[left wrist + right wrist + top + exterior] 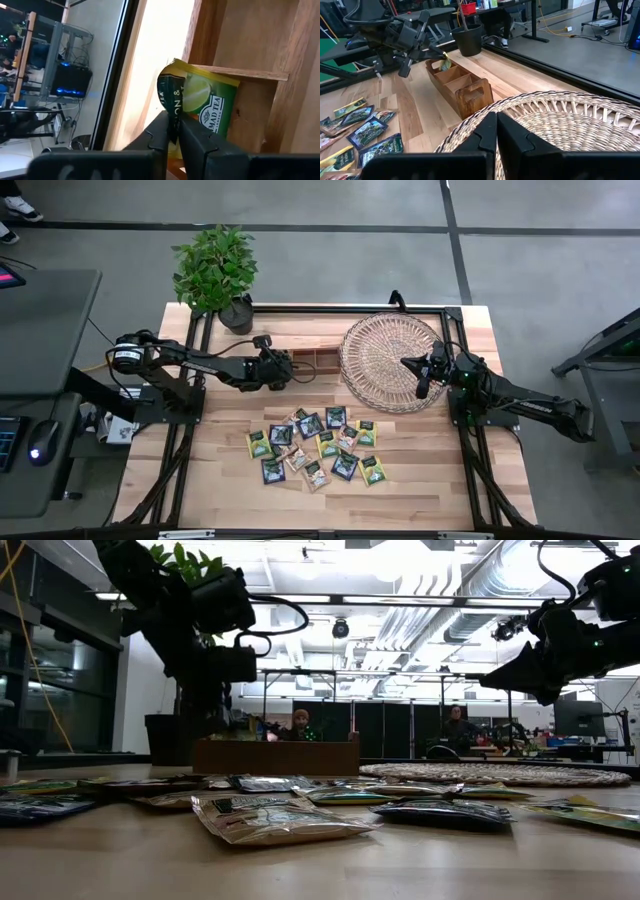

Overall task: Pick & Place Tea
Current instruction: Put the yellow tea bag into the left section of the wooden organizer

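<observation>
1. Left wrist view: the left gripper [174, 131] has its fingers [156, 135] closed on the dark edge of a yellow-green sachet [205, 107], which hangs partly inside the end compartment of the wooden box [260, 75]. The sachet stands tilted, one corner above the box wall. Risk: if released from this pose it may lean on the wall and tip out onto the desk [420, 470] rather than settle flat.

2. High view: the left gripper [283, 368] sits at the left end of the wooden box [315, 361], just right of the potted plant [215, 270]. Risk: a sideways pull while withdrawing could drag the light box, or catch the sachet's edge and lift it out again.

3. High view: the remaining tea sachets [315, 445] lie in a loose, overlapping cluster on the near middle of the desk. Risk: overlapping packets invite a double pick, or a neighbour nudged aside; flat foil offers little edge for the fingers.

4. Right wrist view: the right gripper [496, 131] hovers over the middle of the wicker tray [570, 120] at the far right, fingers closed on nothing. Risk judged low while it waits; a move toward the box would cross the left arm's path.

5. Low view: people [300, 725] show in the room beyond, well apart from the desk.
</observation>
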